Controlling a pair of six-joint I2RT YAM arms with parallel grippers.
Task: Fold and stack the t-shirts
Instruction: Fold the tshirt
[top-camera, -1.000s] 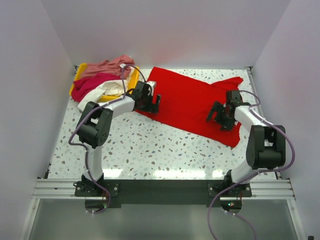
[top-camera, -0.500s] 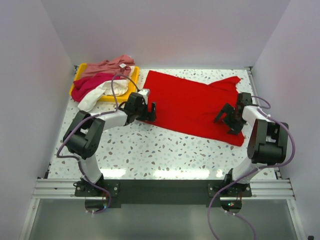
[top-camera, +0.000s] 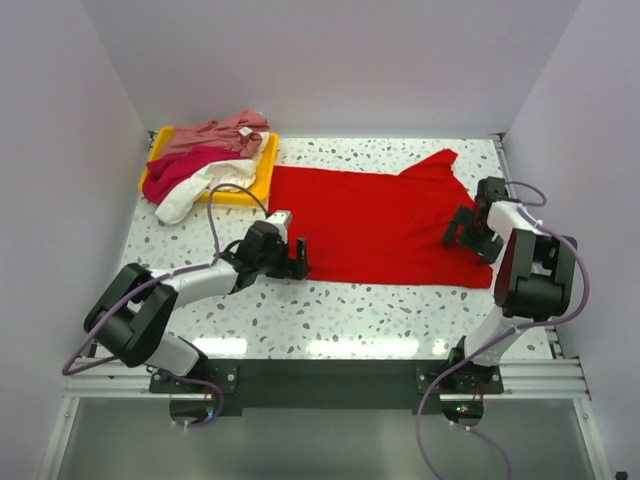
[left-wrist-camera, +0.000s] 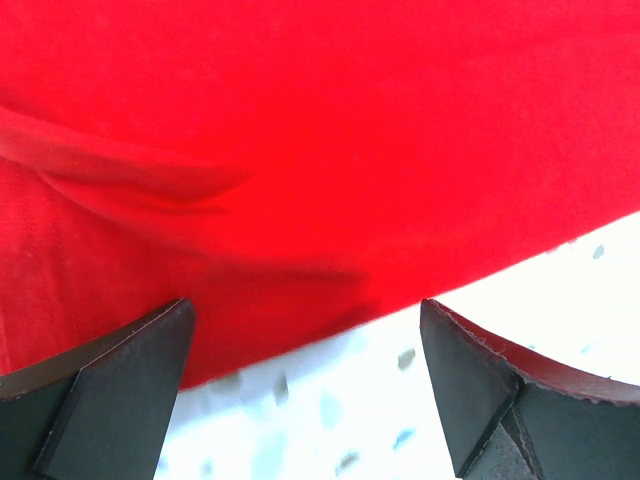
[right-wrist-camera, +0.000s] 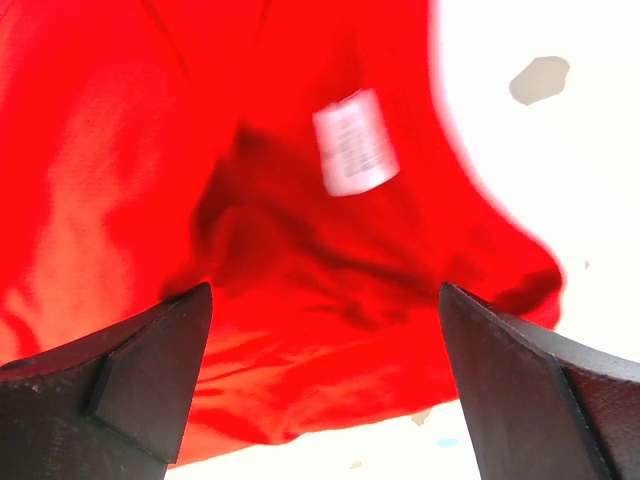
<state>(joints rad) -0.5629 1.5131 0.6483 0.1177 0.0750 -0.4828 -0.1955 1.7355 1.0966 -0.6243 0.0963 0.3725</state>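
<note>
The bright red t-shirt (top-camera: 375, 222) lies spread flat across the middle of the table. My left gripper (top-camera: 296, 258) is open and empty at the shirt's near left corner; its wrist view shows the red hem (left-wrist-camera: 300, 200) just beyond the jaws. My right gripper (top-camera: 466, 232) is open and empty over the shirt's right edge; its wrist view shows rumpled red cloth (right-wrist-camera: 300, 330) with a white label (right-wrist-camera: 355, 142). The dusty pink t-shirt (top-camera: 215, 133), the crimson-magenta t-shirt (top-camera: 172, 172) and the cream-white t-shirt (top-camera: 200, 186) lie heaped at the back left.
A shallow yellow tray (top-camera: 262, 172) holds the heap at the back left; the cream-white cloth spills over its front edge. White walls close in the table on three sides. A metal rail (top-camera: 320, 375) runs along the near edge.
The left arm dragged the red shirt's left end toward the near edge and the right arm drew its right end to the right, spreading it flatter and more level. The left gripper moved nearer and left; the right gripper moved right to the shirt's edge.
</note>
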